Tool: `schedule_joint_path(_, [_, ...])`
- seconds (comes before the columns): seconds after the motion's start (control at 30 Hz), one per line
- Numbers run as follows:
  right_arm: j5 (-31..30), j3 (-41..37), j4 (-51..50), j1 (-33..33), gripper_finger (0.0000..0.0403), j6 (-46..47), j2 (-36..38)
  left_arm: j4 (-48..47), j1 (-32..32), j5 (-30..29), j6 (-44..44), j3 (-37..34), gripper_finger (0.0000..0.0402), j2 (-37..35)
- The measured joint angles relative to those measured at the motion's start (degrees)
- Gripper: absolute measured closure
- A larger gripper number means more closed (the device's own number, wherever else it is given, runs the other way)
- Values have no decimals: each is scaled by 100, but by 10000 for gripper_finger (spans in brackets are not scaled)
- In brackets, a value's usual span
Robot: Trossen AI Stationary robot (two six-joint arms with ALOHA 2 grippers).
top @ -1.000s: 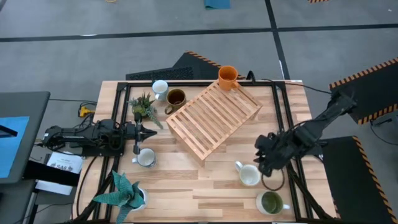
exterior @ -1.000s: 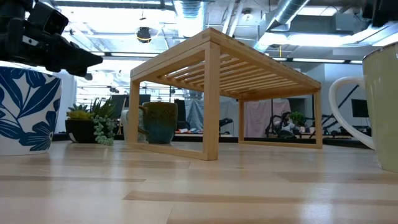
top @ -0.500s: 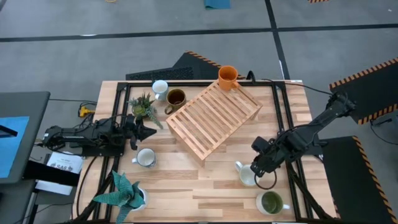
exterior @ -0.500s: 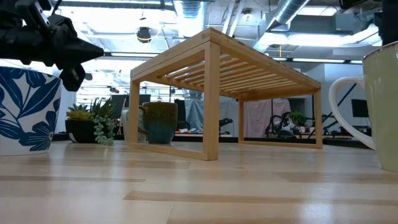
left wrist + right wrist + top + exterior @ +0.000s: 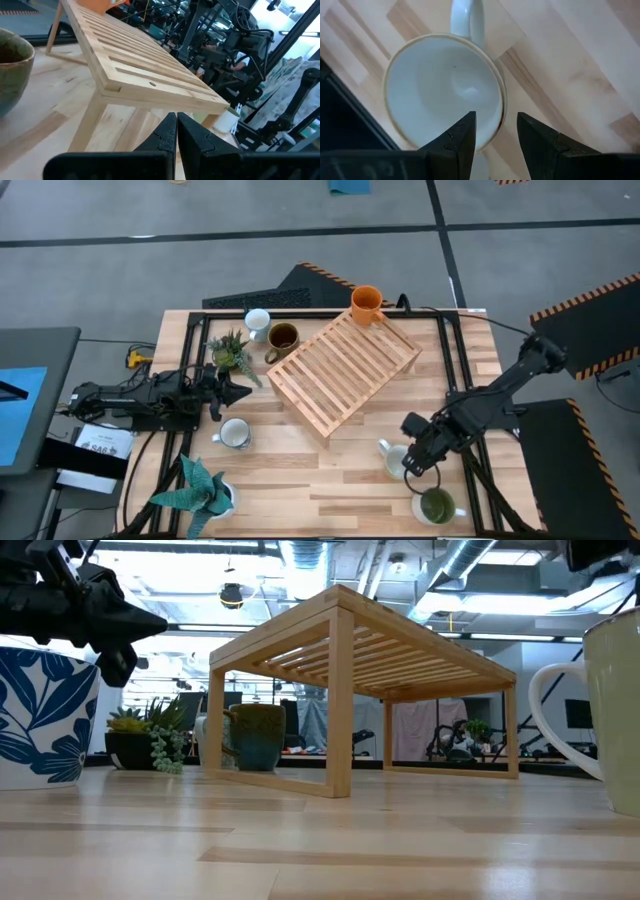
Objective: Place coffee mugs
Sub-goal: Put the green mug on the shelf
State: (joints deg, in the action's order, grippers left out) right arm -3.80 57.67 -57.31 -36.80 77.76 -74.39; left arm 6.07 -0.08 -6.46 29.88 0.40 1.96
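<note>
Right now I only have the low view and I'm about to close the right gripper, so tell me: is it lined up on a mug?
Observer: Yes. The right gripper is open above the white mug, one finger over the inside of the rim, one outside it.
Operator: Where is the handle?
Observer: On the side of the mug opposite the fingers.
Operator: And the left arm?
Observer: The left gripper is shut and empty, beside the wooden rack.

Grey floor (image 5: 300,220) crossed by dark lines surrounds the table (image 5: 330,480); ceiling ducts (image 5: 470,560) overhead.
</note>
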Motion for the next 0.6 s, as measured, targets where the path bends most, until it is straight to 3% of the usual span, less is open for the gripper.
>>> schedule_joint_path(0.47, [-41,0,140,17,233,-19,-527,-52,0,0,39,0,401,-1])
schedule_joint_path(0.6, [-24,0,164,17,253,-20,-711,-56,0,-93,77,-2,401,2])
